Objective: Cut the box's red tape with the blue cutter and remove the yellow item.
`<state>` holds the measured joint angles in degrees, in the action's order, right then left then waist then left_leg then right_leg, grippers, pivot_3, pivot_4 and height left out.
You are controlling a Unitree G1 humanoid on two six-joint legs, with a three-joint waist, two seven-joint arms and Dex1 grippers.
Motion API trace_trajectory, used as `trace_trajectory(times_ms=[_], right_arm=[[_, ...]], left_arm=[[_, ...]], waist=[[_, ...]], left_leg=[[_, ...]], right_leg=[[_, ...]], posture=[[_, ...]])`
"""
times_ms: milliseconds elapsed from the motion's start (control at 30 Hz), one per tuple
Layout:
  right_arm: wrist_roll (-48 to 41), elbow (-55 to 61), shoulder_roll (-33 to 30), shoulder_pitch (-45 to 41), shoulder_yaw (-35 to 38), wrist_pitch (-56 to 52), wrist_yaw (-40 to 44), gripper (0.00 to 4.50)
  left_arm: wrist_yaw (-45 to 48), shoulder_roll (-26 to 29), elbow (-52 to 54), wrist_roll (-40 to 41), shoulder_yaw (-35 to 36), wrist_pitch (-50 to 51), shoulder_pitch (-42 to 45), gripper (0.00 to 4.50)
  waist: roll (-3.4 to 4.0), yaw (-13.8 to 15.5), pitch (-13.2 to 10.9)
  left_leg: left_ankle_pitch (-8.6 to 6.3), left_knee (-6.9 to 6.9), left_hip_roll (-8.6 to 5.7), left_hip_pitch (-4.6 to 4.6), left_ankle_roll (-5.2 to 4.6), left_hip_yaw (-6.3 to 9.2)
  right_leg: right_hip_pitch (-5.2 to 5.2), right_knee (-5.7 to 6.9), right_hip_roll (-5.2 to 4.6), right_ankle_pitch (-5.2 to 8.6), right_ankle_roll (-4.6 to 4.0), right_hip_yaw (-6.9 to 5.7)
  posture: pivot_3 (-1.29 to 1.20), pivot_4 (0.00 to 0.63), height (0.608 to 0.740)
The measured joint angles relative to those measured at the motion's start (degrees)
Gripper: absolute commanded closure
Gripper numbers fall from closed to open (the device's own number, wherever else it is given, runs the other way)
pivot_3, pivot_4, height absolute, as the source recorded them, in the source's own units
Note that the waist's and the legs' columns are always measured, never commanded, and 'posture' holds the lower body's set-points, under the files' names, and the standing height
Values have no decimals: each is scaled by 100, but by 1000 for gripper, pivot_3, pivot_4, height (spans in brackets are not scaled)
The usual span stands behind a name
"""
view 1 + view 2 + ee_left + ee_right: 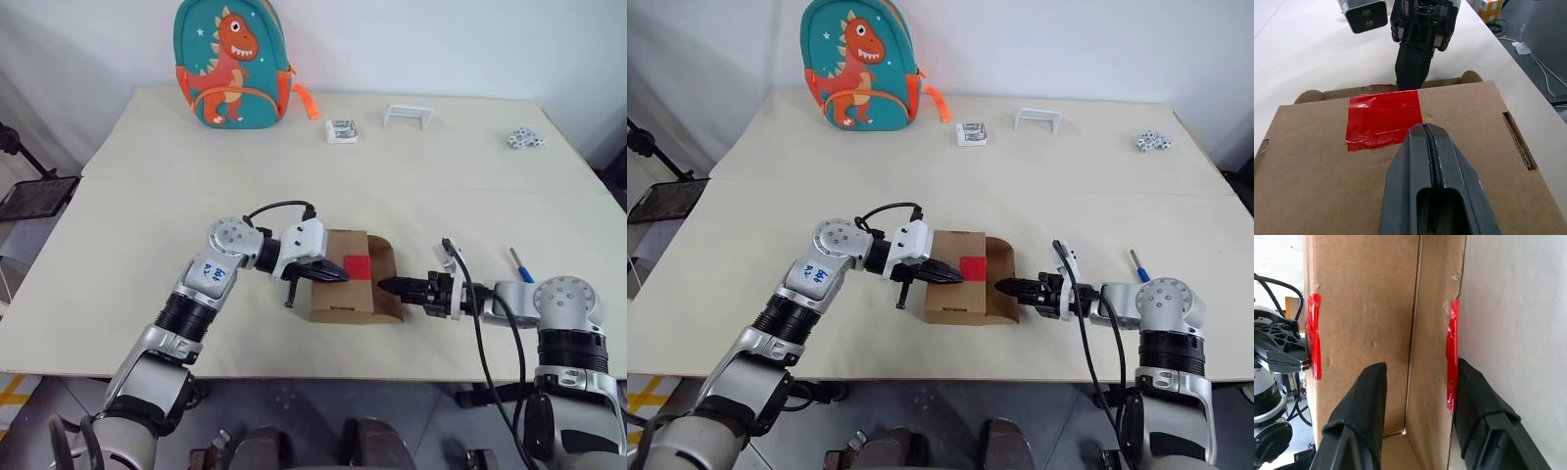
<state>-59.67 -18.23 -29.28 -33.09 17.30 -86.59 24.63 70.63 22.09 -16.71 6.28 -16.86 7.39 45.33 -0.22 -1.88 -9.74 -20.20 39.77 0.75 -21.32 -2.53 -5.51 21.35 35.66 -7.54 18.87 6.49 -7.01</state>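
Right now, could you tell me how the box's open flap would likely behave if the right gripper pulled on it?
The flap is thin cardboard hinged on a crease, so it would probably swing easily. The box looks light, so it might slide, though the shut left gripper on its top should steady it. Torn red tape on the flap's edge may cling to the right gripper.

Box (343,284) between left hand (328,274), right hand (392,286)

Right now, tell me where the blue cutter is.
In the head views the blue cutter lies on the table at the robot's right, just beyond the right arm's wrist and right of the box, apart from both grippers.
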Motion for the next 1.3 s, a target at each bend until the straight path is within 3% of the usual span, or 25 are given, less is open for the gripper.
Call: trace_trajectory(times_ms=[167,200,633,1300], right_arm=[[137,159,23,24,33,-109,63,4376],[140,192,29,16,46,-141,72,4448],[185,297,-112,-165,218,-568,-216,4448],[-2089,664,-1265,-815,-205,-569,-2493,4448]], left_arm=[[-5,10,14,4,2,1,-26,4500],[-6,16,14,4,2,1,-31,4500],[-264,18,13,10,19,-96,-38,4500],[-1077,-217,-229,-25,1,-175,45,4500]], waist=[[-10,15,6],[-17,18,10],[2,53,-1],[7,208,-4]], left_leg=[[0,-3,0,4,0,2],[0,-3,0,7,0,3],[0,-3,-10,-8,0,7],[-3,-1,-21,-31,-6,16]], right_leg=[[-4,0,-1,0,0,2],[-8,0,-1,0,0,2],[2,-2,-12,0,-1,0],[11,-9,-15,-1,0,-24]], posture=[[0,150,740],[0,150,740],[0,150,740],[0,150,740]])
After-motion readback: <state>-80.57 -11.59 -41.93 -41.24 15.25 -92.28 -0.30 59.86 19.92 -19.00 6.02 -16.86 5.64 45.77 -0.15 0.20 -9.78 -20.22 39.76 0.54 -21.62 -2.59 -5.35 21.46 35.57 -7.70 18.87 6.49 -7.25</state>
